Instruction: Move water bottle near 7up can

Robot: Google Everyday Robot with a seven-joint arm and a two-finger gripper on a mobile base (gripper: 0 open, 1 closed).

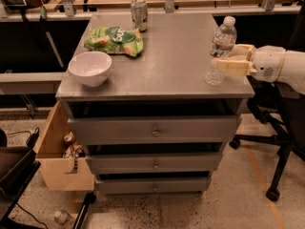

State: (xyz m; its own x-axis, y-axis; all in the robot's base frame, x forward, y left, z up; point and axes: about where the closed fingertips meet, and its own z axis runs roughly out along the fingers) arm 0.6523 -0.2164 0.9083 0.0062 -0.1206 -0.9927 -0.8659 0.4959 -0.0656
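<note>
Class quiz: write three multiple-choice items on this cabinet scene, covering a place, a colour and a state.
1. The 7up can stands: A at the back edge of the cabinet top; B in a drawer; C on the floor.
2. The bowl is: A red; B white; C black.
3. The water bottle is: A lying down; B uncapped; C upright.
Key: A, it stands behind the snack bag; B, it is plainly white; C, it stands capped at the right edge, with the gripper at it.
</note>
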